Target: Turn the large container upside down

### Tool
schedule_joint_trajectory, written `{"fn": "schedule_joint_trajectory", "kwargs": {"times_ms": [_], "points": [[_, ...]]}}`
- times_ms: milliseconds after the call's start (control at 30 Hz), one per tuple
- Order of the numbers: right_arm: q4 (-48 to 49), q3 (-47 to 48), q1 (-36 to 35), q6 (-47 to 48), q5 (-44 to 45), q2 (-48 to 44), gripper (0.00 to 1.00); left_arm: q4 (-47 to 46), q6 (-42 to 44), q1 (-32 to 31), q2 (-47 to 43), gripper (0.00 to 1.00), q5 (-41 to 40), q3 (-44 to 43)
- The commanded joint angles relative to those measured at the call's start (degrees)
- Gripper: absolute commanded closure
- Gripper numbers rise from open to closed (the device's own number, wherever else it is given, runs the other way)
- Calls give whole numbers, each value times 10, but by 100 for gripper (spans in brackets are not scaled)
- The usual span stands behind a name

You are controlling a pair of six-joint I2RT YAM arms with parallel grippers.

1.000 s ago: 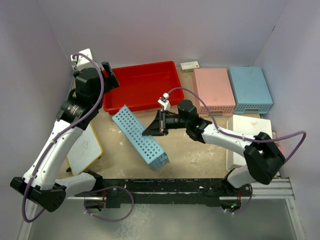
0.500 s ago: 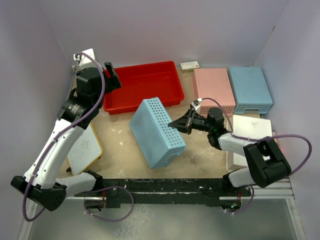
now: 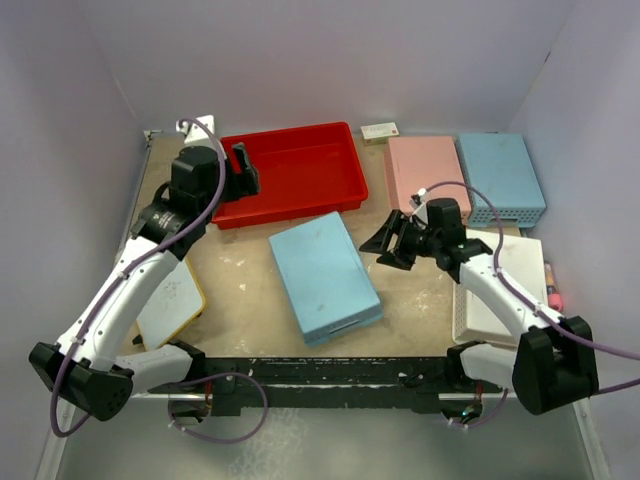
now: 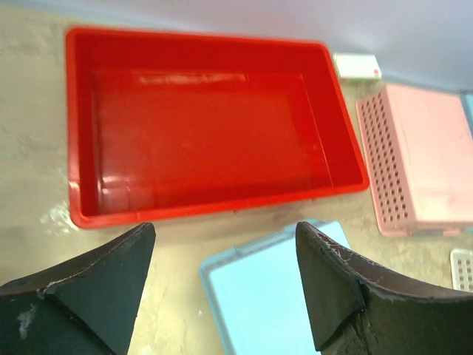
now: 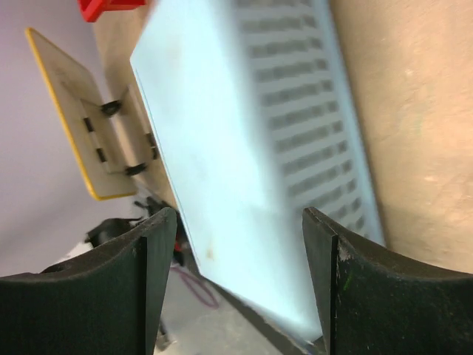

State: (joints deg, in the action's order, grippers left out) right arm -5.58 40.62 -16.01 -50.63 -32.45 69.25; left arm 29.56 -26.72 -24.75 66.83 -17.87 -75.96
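The large container [image 3: 290, 172] sits at the back of the tabletop [image 3: 250, 290], left of centre. It stands right way up, with its open side facing the ceiling and its red floor bare. Its long sides run roughly along the back wall.

The left hand [image 3: 243, 163] hangs over the container's near left corner. In the left wrist view this hand [image 4: 223, 231] has its two dark fingers spread wide, with nothing between them. The container [image 4: 207, 126] lies just beyond their tips.

In front of the container, a light-blue basket [image 3: 325, 277] lies upside down, flat on the tabletop and turned at an angle. The right hand [image 3: 388, 247] is just to the right of it, pointing at it but apart from it. Seen from its own wrist, the right hand [image 5: 236, 219] is spread too, and the basket [image 5: 244, 148] fills the view ahead, blurred.

A pink basket [image 3: 427, 180] and another blue basket [image 3: 500, 178] rest bottom-up side by side at the back right. A white basket [image 3: 500, 290] lies nearer, under the right arm. A yellow-edged board [image 3: 170, 295] lies at the left, beneath the left arm.
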Motion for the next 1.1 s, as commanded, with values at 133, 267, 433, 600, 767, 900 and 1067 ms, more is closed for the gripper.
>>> {"fn": "schedule_joint_trajectory", "kwargs": {"times_ms": [133,267,433,600,767,900,1067], "points": [[-179,137,-1,217,205,-44,28,-47,-93,1,-50,26,76,139],[-186,174,-11,249,208,-28,28,-79,-143,1,-73,27,80,214],[-121,207,-146,220,307,34,27,-159,-217,0,-94,29,87,308],[-129,314,-196,220,358,167,26,-163,-236,-25,-96,29,62,333],[-96,386,-232,256,292,249,27,-144,-236,-33,-106,29,39,337],[-71,412,-247,261,248,305,27,-137,-234,-33,-114,29,27,338],[-43,438,-247,253,238,354,27,-135,-239,-33,-116,29,30,342]]}}
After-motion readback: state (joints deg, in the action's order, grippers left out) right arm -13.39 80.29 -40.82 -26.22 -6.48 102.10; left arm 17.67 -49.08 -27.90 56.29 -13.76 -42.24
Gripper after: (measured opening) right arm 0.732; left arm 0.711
